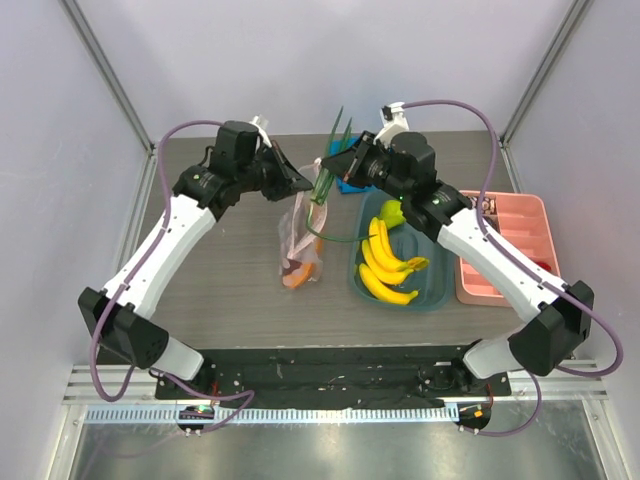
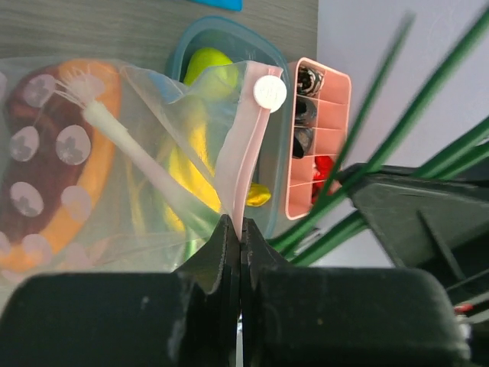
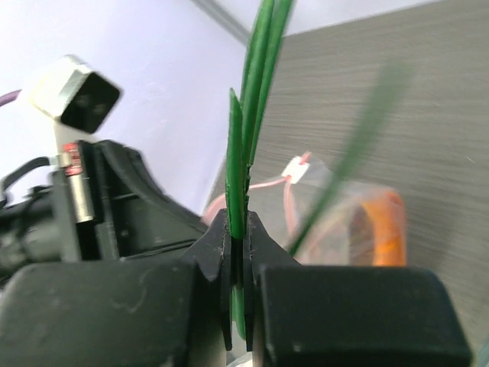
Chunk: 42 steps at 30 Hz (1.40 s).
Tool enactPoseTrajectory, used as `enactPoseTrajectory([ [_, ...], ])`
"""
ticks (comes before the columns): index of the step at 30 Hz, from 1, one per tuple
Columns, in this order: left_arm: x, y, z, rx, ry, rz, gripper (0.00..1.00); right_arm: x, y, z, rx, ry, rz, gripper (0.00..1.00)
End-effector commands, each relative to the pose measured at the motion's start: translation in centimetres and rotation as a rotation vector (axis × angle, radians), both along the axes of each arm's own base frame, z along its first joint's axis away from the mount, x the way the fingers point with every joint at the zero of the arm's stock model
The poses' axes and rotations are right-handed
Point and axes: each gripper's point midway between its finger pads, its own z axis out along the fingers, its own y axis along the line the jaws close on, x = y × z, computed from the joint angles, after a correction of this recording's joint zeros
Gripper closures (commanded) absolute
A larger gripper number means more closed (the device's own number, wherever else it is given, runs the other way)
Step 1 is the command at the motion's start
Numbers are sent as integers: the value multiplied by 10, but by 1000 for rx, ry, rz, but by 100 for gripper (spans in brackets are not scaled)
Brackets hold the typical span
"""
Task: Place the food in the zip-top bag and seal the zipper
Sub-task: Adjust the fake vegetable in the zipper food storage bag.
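Note:
The zip-top bag (image 1: 298,235) hangs over mid-table with the hot dog (image 1: 299,276) inside. My left gripper (image 1: 300,183) is shut on the bag's pink zipper strip (image 2: 246,164), holding the mouth up; the white slider tab (image 2: 269,92) sits at the strip's end. My right gripper (image 1: 333,165) is shut on the green onion stalk (image 1: 322,197) by its leaves (image 3: 246,115). The onion's white end (image 2: 114,138) is inside the bag beside the hot dog. The banana bunch (image 1: 385,265) and the green pear-like fruit (image 1: 390,212) lie in the teal tub (image 1: 435,290).
A pink compartment tray (image 1: 505,245) with small dark and red pieces stands at the right of the tub. A blue cloth (image 1: 350,186) lies behind the tub, under my right gripper. The two grippers are close together above the bag's mouth.

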Motion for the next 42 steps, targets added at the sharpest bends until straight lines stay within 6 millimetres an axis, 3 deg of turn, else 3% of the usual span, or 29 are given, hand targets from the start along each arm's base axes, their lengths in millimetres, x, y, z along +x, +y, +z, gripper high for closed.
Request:
enactPoseTrajectory([
  [1, 6, -13, 2, -120, 76, 24, 100, 7, 1, -9, 1, 43, -126, 99],
  [5, 13, -22, -6, -192, 158, 68, 100, 12, 10, 0, 41, 78, -209, 99],
  [9, 15, -23, -10, -229, 203, 110, 100, 26, 1, -7, 19, 166, -333, 99],
  [10, 16, -23, -10, -236, 209, 124, 100, 33, 1, 1, 18, 163, -356, 99],
  [14, 27, -13, -1, -272, 210, 194, 100, 34, -2, -27, -15, 295, -418, 99],
  [19, 27, -9, 0, -303, 247, 216, 100, 30, 6, -29, 72, 357, -413, 99],
  [24, 22, -5, -9, -308, 290, 225, 100, 31, 11, -42, -18, 279, -400, 99],
  [25, 21, -7, -11, -316, 301, 224, 100, 29, 11, -59, -65, 277, -377, 99],
  [27, 22, -9, -7, -338, 306, 222, 100, 21, 20, -48, -37, 209, -319, 99],
  [28, 23, -8, -5, -344, 303, 226, 100, 12, 23, -62, -76, 196, -307, 99],
  [30, 26, -7, -4, -352, 310, 235, 100, 6, 26, -54, -68, 140, -314, 99],
  [35, 30, -8, -1, -373, 323, 240, 100, -13, 43, -83, -161, 123, -268, 99],
  [38, 28, -6, -3, -374, 334, 243, 100, -22, 56, -87, -248, 38, -211, 99],
  [41, 30, 0, -4, -379, 343, 260, 100, -23, 52, -89, -269, 9, -220, 99],
  [42, 31, 1, -5, -385, 345, 262, 100, -27, 52, -97, -295, -1, -192, 99],
])
